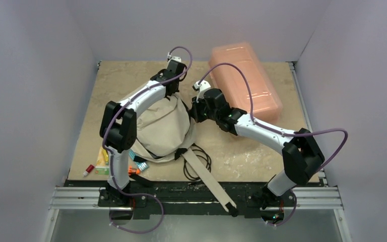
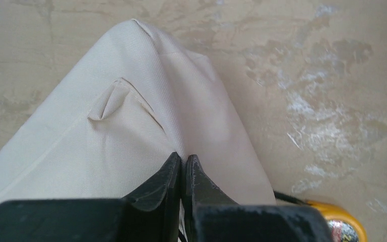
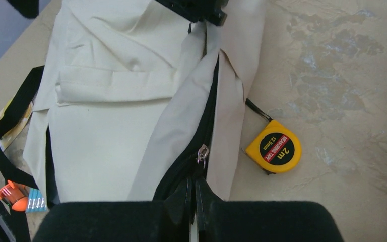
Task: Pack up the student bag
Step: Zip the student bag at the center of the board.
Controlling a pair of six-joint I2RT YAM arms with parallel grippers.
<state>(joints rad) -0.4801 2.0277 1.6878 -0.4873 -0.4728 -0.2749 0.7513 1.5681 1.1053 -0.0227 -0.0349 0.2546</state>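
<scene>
- The student bag [image 1: 158, 128] is lying on the table [image 1: 252, 156], left of centre and between the two arms; the pink box [image 1: 244, 80] is sitting well apart at the far right.
- The left gripper [image 2: 184, 159] is pinching a fold of cream fabric at the bag's far end, jaws pressed together on it.
- The right gripper [image 3: 193, 184] is likewise closed; it is seemingly nipping the bag's edge just below the zipper pull [image 3: 201, 151], where dark lining is showing.
- The step in hand is looking like opening the mouth. Doing it well is probably meaning drawing the two holds apart slowly, the left one lifting and the right one pulling sideways; both pinches are thin, so the soft cloth is likely to be slipping or sagging under a jerk.
- The bag's long axis is running near to far, leaning slightly right at the far end. The front pocket is facing up and the zip is running along the right side towards the right arm; a strap [image 1: 206, 176] is trailing to the near edge.
- A yellow tape measure [image 3: 273, 147] is lying just beside the zip, well placed for going in.
</scene>
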